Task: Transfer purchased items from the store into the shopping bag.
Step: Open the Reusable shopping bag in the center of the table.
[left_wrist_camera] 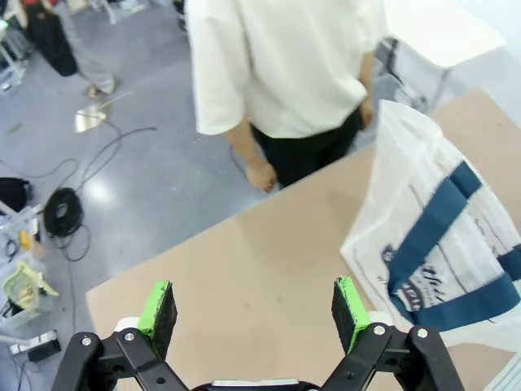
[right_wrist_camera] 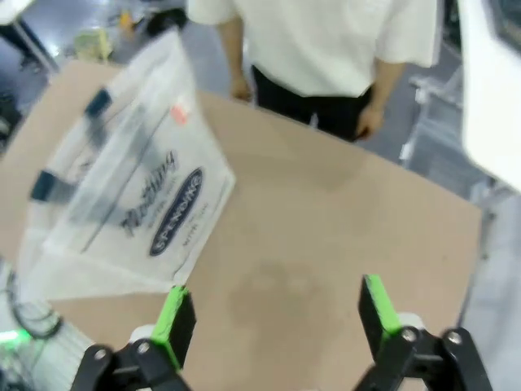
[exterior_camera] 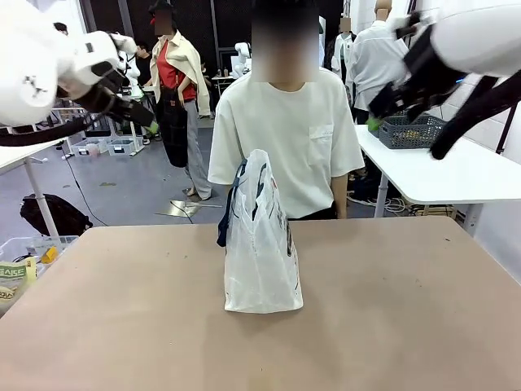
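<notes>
The shopping bag stands upright in the middle of the brown table, translucent white with dark blue handles. It lies to the right in the left wrist view and to the left in the right wrist view, where its dark blue oval print faces the camera. My left gripper hangs high at the upper left, open and empty. High at the upper right, my right gripper is open and empty too. A dark grey lattice basket with yellowish things inside sits on a white table behind.
A person in a white T-shirt stands at the table's far edge behind the bag, arms down at the sides. The white table is at the back right. A clear bin with packages sits on the floor at left.
</notes>
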### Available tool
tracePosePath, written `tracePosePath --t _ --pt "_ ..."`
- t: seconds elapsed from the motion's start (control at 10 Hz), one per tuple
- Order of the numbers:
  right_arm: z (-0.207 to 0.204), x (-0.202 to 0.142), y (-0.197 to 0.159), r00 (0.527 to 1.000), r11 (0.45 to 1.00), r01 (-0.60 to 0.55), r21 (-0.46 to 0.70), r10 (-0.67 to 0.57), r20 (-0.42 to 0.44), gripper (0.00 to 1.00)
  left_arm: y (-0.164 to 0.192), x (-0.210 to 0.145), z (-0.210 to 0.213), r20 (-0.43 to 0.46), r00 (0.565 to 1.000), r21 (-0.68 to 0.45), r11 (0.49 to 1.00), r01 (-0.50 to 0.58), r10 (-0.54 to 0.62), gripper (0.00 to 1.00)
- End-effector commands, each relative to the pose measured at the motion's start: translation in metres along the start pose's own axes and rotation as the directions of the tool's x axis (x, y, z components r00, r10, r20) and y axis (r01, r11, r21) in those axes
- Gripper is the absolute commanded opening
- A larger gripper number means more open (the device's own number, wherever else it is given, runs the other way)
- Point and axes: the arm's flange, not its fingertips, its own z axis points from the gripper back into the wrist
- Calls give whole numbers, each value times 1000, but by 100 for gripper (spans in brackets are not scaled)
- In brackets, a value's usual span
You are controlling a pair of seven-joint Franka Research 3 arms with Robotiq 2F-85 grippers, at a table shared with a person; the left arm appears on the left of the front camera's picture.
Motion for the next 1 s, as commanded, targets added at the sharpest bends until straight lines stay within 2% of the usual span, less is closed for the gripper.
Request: tracePosePath --t 0.0,0.1,0.2,0.3,0.4,0.5,0.6,0.8,0.9 --pt "-5 -16 -17 996 996 -77 -43 75 -38 100 27 -30 9 -55 997 -9 999 51 -51 100" --pt "0 0 0 1000 1000 0 0 0 0 100 0 0 0 0 1000 0 1000 0 0 100" --pt "0 0 0 1000 1000 0 0 0 0 100 0 0 0 0 1000 0 1000 0 0 100" --pt "-10 -4 5 999 999 -46 2 46 -25 100 1 -10 -7 -31 999 -14 1000 15 -15 100" --pt "-9 -22 -2 998 1000 27 6 -27 -57 100 -2 -24 -5 -26 996 -36 996 -83 82 100" --pt "-10 -16 8 997 999 41 20 -40 -73 100 -8 -10 -8 61 996 -81 995 -61 66 100" --pt "-16 0 25 991 999 48 -11 -49 -121 100 -17 13 -18 67 997 -120 992 -39 48 100" --pt "-42 36 66 965 993 81 -87 -100 -243 100 -38 54 -50 -27 998 -182 982 57 -63 100" --pt "-50 48 88 963 997 49 -66 -64 -260 100 -49 68 -66 -53 995 -209 975 76 -89 100"
